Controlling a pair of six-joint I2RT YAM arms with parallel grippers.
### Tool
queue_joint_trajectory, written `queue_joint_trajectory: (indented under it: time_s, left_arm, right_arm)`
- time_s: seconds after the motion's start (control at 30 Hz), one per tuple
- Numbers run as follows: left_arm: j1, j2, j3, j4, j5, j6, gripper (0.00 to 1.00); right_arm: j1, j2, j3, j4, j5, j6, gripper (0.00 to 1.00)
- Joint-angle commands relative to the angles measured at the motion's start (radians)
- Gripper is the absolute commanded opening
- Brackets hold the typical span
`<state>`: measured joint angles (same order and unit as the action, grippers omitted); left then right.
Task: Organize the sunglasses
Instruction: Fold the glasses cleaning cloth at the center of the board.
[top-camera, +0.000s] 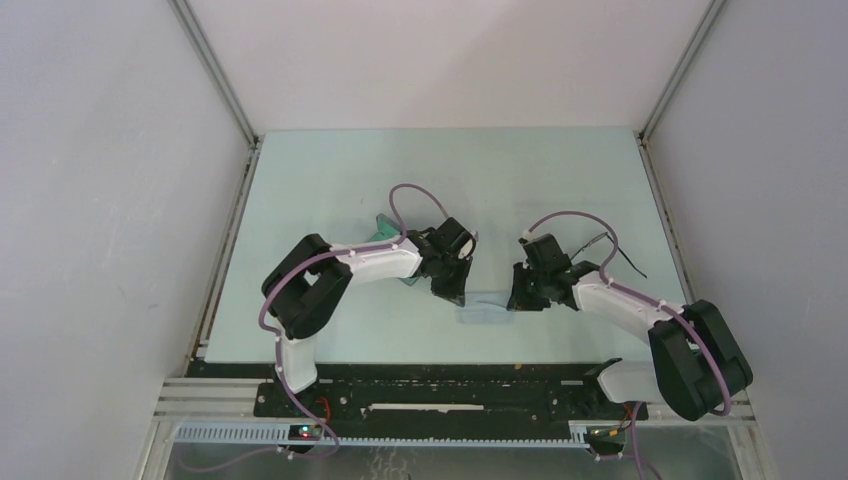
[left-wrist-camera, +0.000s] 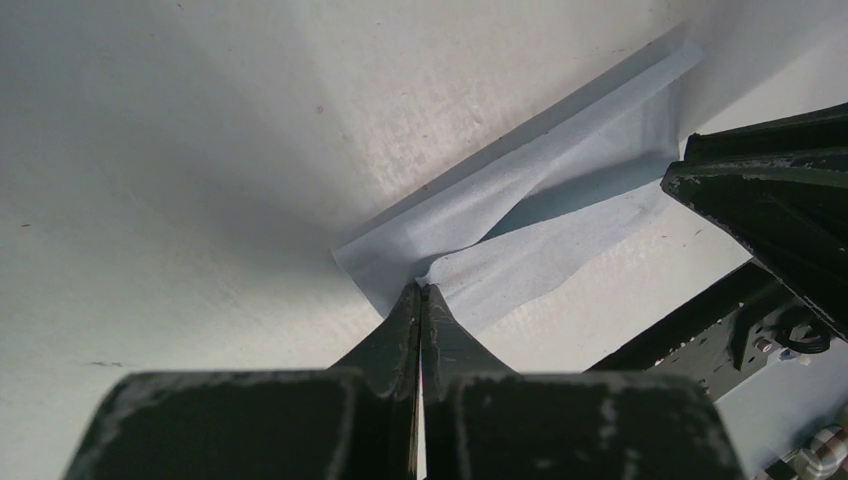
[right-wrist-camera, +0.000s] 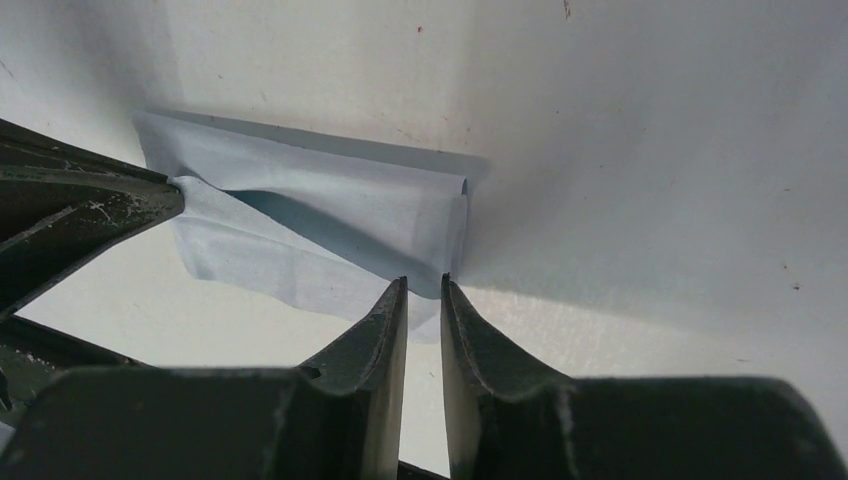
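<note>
**A:** Where are the sunglasses (top-camera: 632, 264)?

**B:** On the table (top-camera: 330, 200), over on the right side, just beyond the right arm in the overhead view. Only a few thin black wire lines show, and the arm's purple cable (top-camera: 570, 214) crosses in front of part of them. Neither gripper touches them.

**A:** What about the left gripper (left-wrist-camera: 422, 288)?

**B:** Its jaws are pressed tight together on one edge of the pale blue cloth (left-wrist-camera: 540, 215). They pinch a bit of it, so the fabric puckers at the tips.

**A:** And the right gripper (right-wrist-camera: 422, 283)?

**B:** It is low over the table at the other end of the cloth. Its jaws stand a narrow gap apart, with the tips right at the folded edge. I see nothing clamped between them.

**A:** How does the cloth lie?

**B:** It is folded into a narrow strip between the two grippers. One layer is lifted along the fold and the rest is flat on the table.

**A:** Anything else on the table?

**B:** A greenish-grey object (top-camera: 382, 230) sits behind the left arm, mostly hidden by it and well apart from the sunglasses
</note>
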<state>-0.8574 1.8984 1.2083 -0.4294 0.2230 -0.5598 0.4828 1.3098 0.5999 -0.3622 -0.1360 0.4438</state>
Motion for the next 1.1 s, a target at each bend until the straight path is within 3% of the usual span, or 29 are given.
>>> queue_joint_trajectory:
  time_s: [0.0, 1.07]
  left_arm:
    - [-0.005, 0.009, 0.057, 0.0, 0.011, 0.002, 0.0]
    - [-0.005, 0.013, 0.065, 0.001, 0.024, 0.006, 0.0]
  right_arm:
    - [0.007, 0.012, 0.045, 0.013, 0.017, -0.026, 0.25]
    - [0.04, 0.071, 0.081, -0.004, 0.046, -0.029, 0.24]
